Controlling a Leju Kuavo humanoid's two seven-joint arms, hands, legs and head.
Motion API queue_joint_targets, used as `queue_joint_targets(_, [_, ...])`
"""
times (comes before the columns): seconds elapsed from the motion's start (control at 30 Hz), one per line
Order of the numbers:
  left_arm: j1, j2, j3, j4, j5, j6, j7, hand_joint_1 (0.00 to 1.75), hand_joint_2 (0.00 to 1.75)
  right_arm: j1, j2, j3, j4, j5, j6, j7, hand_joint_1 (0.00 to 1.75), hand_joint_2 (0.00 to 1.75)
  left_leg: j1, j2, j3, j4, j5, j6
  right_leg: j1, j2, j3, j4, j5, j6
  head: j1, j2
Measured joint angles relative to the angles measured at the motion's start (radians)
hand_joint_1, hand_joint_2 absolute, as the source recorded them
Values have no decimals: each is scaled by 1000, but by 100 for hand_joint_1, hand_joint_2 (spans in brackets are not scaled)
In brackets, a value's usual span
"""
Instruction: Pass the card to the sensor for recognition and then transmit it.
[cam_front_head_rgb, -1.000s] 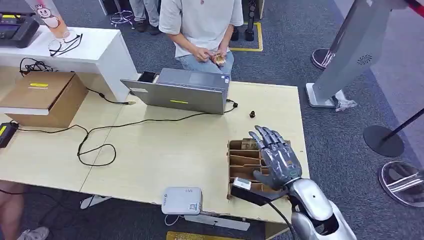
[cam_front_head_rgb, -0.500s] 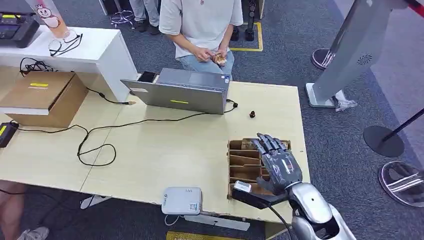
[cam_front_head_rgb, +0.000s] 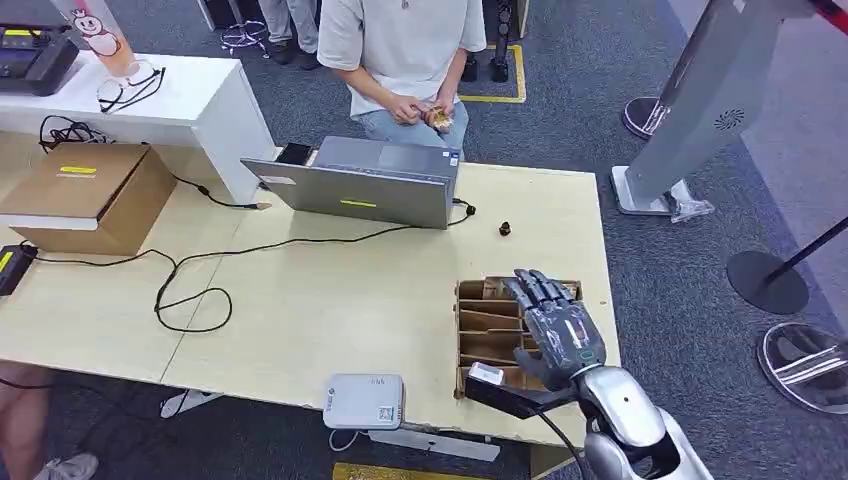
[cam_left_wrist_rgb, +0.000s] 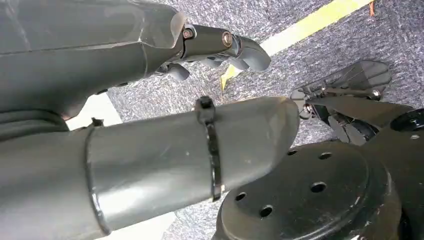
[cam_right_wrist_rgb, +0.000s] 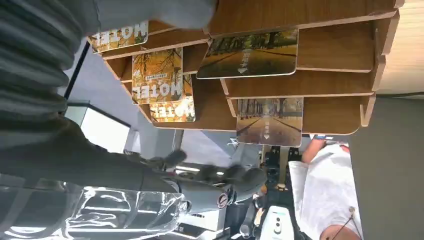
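Observation:
A wooden card rack (cam_front_head_rgb: 478, 322) stands near the table's front right corner with several picture cards in its slots. In the right wrist view a landscape card (cam_right_wrist_rgb: 248, 54) and a road card (cam_right_wrist_rgb: 270, 121) stick out of the rack (cam_right_wrist_rgb: 330, 80), and cards marked MOTEL (cam_right_wrist_rgb: 157, 75) lie closer to the wrist. My right hand (cam_front_head_rgb: 558, 335) hovers over the rack with its fingers apart and holds nothing. The white sensor box (cam_front_head_rgb: 364, 401) lies at the table's front edge, left of the rack. My left hand (cam_left_wrist_rgb: 150, 150) hangs over the carpet and holds nothing.
A closed-angle grey laptop (cam_front_head_rgb: 360, 185) stands at the table's far side, with a seated person (cam_front_head_rgb: 400, 50) behind it. A black cable (cam_front_head_rgb: 190, 290) loops across the left half of the table. A cardboard box (cam_front_head_rgb: 90, 190) sits far left, and a small dark object (cam_front_head_rgb: 505, 229) lies beyond the rack.
My right hand has come down and back toward me over the rack, and its fingers have curled in a little. Nothing else has moved.

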Motion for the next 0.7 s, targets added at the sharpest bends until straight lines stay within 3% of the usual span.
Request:
queue_joint_targets(0.13, [0, -5, 4, -11, -4, -7, -5, 0, 0, 0, 0, 2, 0, 0, 0, 0, 79, 175, 0, 0, 0, 0, 0, 0, 0, 0, 0, 0, 0, 0, 0, 0])
queue_joint_targets(0.17, [0, -5, 4, -13, -6, -7, -5, 0, 0, 0, 0, 2, 0, 0, 0, 1, 99, 175, 0, 0, 0, 0, 0, 0, 0, 0, 0, 0, 0, 0, 0, 0])
queue_joint_targets(0.4, [0, -6, 4, -15, -15, -6, -11, 0, 0, 0, -4, 10, 1, -1, 2, 2, 99, 175, 0, 0, 0, 0, 0, 0, 0, 0, 0, 0, 0, 0, 0, 0])
queue_joint_targets(0.47, [0, -6, 4, -15, -17, -3, -12, 0, 0, 0, -5, 13, 2, -1, 2, 2, 120, 175, 0, 0, 0, 0, 0, 0, 0, 0, 0, 0, 0, 0, 0, 0])
queue_joint_targets(0.63, [-2, -2, 4, -15, -19, 14, -15, 0, 0, -2, -8, 25, 13, -1, 5, 2, 112, 175, 0, 0, 0, 0, 0, 0, 0, 0, 0, 0, 0, 0, 0, 0])
queue_joint_targets(0.7, [-2, 2, 4, -14, -20, 19, -16, 0, 0, -4, -9, 29, 19, -1, 8, 1, 117, 175, 0, 0, 0, 0, 0, 0, 0, 0, 0, 0, 0, 0, 0, 0])
